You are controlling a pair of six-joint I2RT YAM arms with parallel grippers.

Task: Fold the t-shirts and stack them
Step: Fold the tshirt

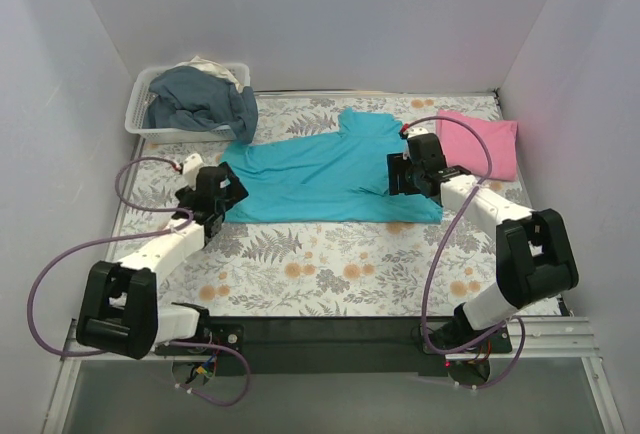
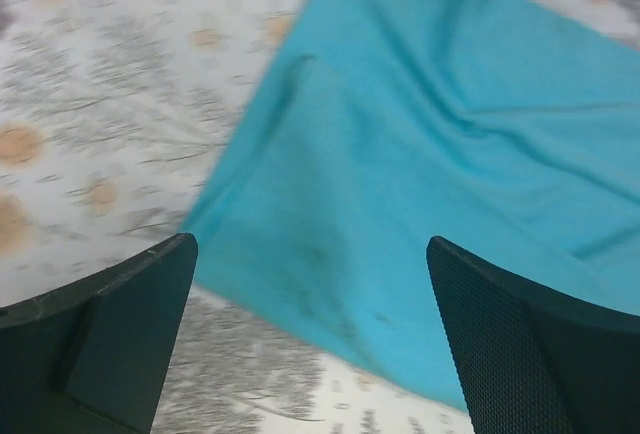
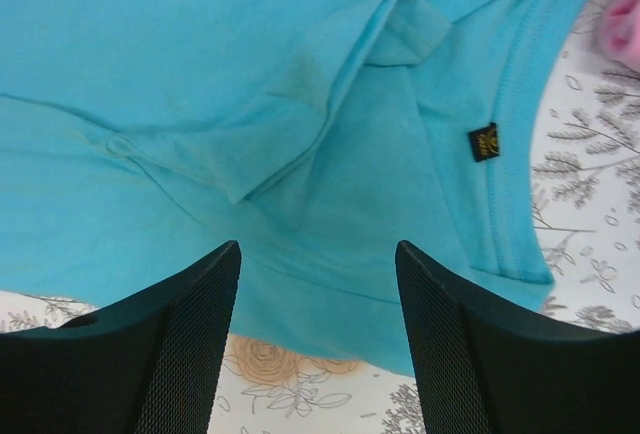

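Turquoise t-shirt (image 1: 320,179), spread flat mid-table, is being hovered over by the left gripper (image 2: 310,244) and right gripper (image 3: 318,246), both agape, grasping nothing. Pink t-shirt (image 1: 480,144) is lying folded far right. Dark blue clothing (image 1: 200,99) is being held in the white basket (image 1: 170,132), far left.

A small black tag (image 3: 484,141) with gold print sits on the turquoise t-shirt (image 3: 250,74) neckband, at 3 o'clock; it cannot be read.
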